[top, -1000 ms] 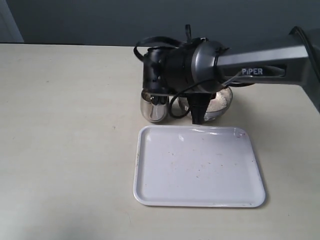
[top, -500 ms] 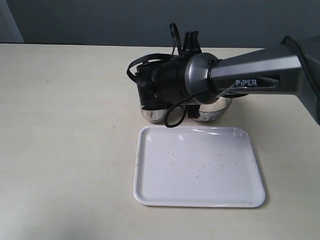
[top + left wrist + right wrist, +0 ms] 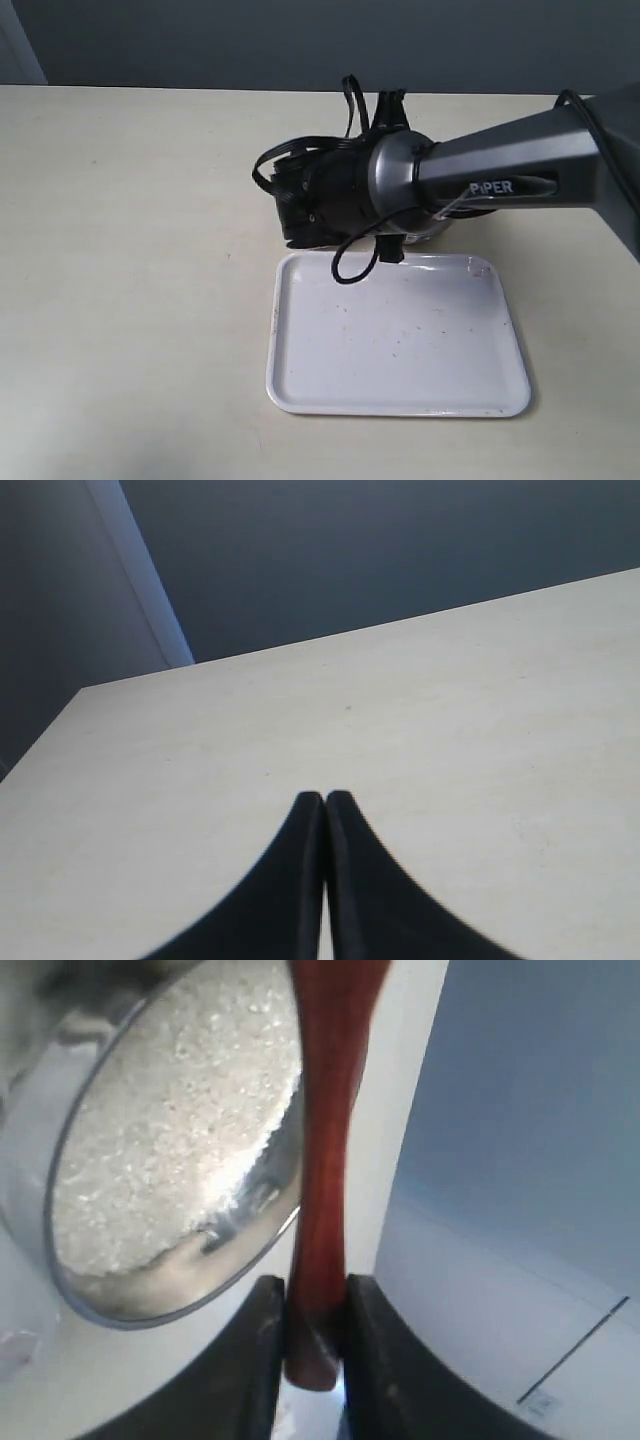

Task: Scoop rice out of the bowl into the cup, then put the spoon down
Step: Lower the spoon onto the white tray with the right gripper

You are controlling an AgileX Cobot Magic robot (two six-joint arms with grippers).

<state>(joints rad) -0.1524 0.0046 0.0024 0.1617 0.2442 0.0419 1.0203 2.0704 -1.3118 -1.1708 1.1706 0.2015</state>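
In the right wrist view my right gripper (image 3: 315, 1288) is shut on the slim handle of the reddish-brown wooden spoon (image 3: 322, 1150). The spoon's oval end runs out of the picture. Beside the handle sits the steel bowl (image 3: 120, 1305), filled with white rice (image 3: 180, 1110). In the exterior view my right arm (image 3: 400, 180) lies low across the back of the table and covers the cup and most of the bowl. The cup shows in no view. My left gripper (image 3: 325, 800) is shut on nothing above bare table.
A white tray (image 3: 400, 395) lies on the cream table (image 3: 130, 280) just in front of the right arm, its far rim under the wrist. A black cable loops down from the wrist over that rim. A dark wall stands behind the table.
The right wrist has rolled and shifted toward the tray's far edge. The cup and bowl, partly visible a second ago, are now hidden behind the arm, except for a sliver of the bowl.
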